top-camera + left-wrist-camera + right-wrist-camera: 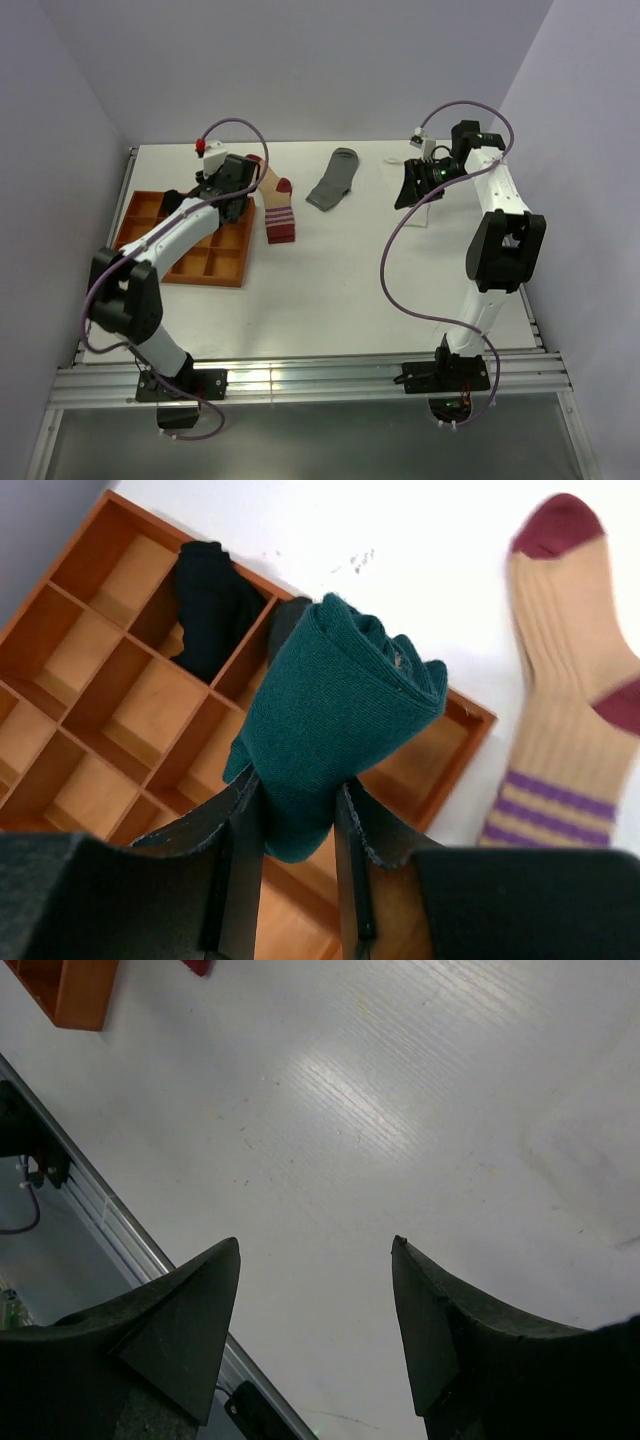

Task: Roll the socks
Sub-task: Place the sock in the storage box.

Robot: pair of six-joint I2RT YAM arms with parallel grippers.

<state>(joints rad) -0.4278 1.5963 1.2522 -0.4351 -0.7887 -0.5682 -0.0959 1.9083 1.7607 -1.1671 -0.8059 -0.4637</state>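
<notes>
— What has the left gripper (295, 802) got?
— A rolled dark teal fabric sock (335, 705). The two black fingers (243, 825) are partly closed and pinch the roll's lower end between them; the rest of the roll bulges out past the tips.
— Where is that?
— Over the far right corner of the orange wooden compartment tray (85, 655). The roll is held clear of it.
— Anything in the tray?
— A plain black sock (210, 605) is bunched in one far compartment. Something dark shows in the next compartment, mostly hidden behind the roll.
— And on the white table (400, 1110)?
— A beige ribbed sock with dark red toe and heel and a striped leg (570, 680) lies flat just beside the tray. A grey sock (333, 180) lies further right, apart from it.
— The right gripper (316, 1242)?
— Partly open above bare table, holding nothing.
</notes>
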